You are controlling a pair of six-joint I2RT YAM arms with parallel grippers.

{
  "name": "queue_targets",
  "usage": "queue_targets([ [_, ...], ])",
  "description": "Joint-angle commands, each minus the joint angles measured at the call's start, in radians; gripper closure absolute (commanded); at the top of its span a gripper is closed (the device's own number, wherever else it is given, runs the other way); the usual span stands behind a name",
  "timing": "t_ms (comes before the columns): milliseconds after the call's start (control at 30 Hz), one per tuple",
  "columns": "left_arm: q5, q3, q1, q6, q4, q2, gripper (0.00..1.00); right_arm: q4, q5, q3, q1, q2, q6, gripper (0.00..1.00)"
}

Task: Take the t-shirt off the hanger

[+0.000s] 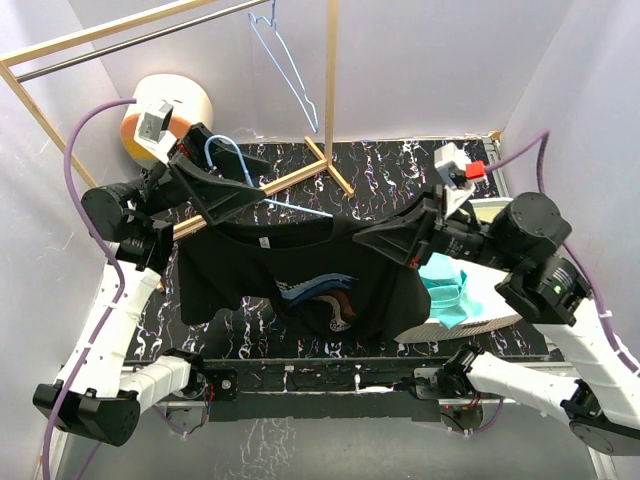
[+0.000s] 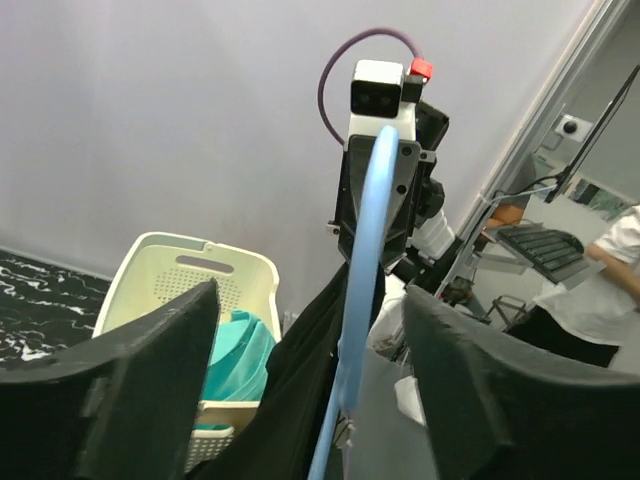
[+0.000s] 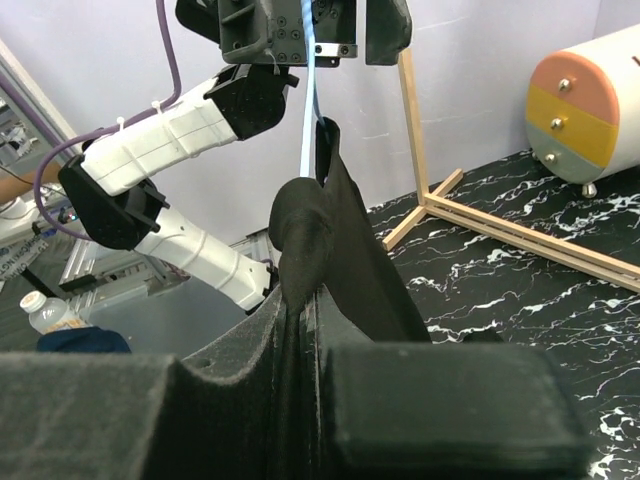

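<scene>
A black t-shirt (image 1: 300, 270) with a printed graphic hangs spread between my two arms above the table. A light blue hanger (image 1: 290, 207) runs inside its neck, its hook toward my left arm. My left gripper (image 1: 250, 195) is open, its fingers (image 2: 150, 380) wide apart on either side of the hanger (image 2: 365, 250) and the shirt (image 2: 290, 400), touching neither. My right gripper (image 1: 365, 238) is shut on a bunched fold of the shirt's shoulder (image 3: 340, 250); the fabric is pinched in the right gripper (image 3: 300, 315), with the hanger (image 3: 308, 140) rising beyond.
A white basket (image 1: 500, 310) holding a teal garment (image 1: 450, 290) stands under my right arm. A wooden rack (image 1: 330, 90) with a second hanger (image 1: 290, 60) stands at the back. A pastel cylinder (image 1: 175, 110) lies back left.
</scene>
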Motion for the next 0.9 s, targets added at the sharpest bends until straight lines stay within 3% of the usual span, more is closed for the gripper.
queue_targets([
  [0, 0.028, -0.019, -0.002, -0.051, 0.117, -0.014, 0.42, 0.147, -0.02, -0.002, -0.004, 0.022, 0.023, 0.92],
  [67, 0.037, -0.017, -0.002, -0.037, 0.094, -0.021, 0.85, 0.142, -0.013, -0.013, -0.003, 0.028, 0.024, 0.92],
  [100, 0.043, -0.014, -0.001, -0.021, 0.062, -0.028, 1.0, 0.134, -0.005, -0.017, -0.004, 0.028, 0.023, 0.92],
  [200, 0.045, -0.006, -0.002, 0.072, -0.061, -0.074, 1.0, 0.07, 0.03, -0.019, -0.004, 0.023, 0.013, 0.88],
  [300, 0.022, 0.006, -0.002, 0.194, -0.223, -0.119, 1.0, -0.041, 0.067, -0.027, -0.004, 0.002, -0.021, 0.64],
  [367, 0.016, 0.023, -0.001, 0.246, -0.304, -0.136, 1.0, -0.111, 0.082, -0.058, -0.005, -0.033, -0.041, 0.54],
  [567, 0.032, 0.045, -0.001, 0.284, -0.379, -0.145, 1.0, -0.315, 0.161, -0.123, -0.004, -0.153, -0.082, 0.5],
  [633, 0.035, 0.038, -0.001, 0.268, -0.362, -0.151, 1.0, -0.331, 0.164, -0.145, -0.005, -0.183, -0.081, 0.52],
  [667, 0.038, 0.032, -0.002, 0.253, -0.345, -0.152, 1.0, -0.328, 0.16, -0.156, -0.004, -0.196, -0.078, 0.59],
  [767, 0.049, 0.016, -0.003, 0.215, -0.312, -0.161, 1.0, -0.31, 0.156, -0.182, -0.004, -0.215, -0.069, 0.86],
  [867, 0.063, 0.009, -0.001, 0.22, -0.339, -0.184, 1.0, -0.289, 0.208, -0.189, -0.005, -0.232, -0.059, 0.92],
])
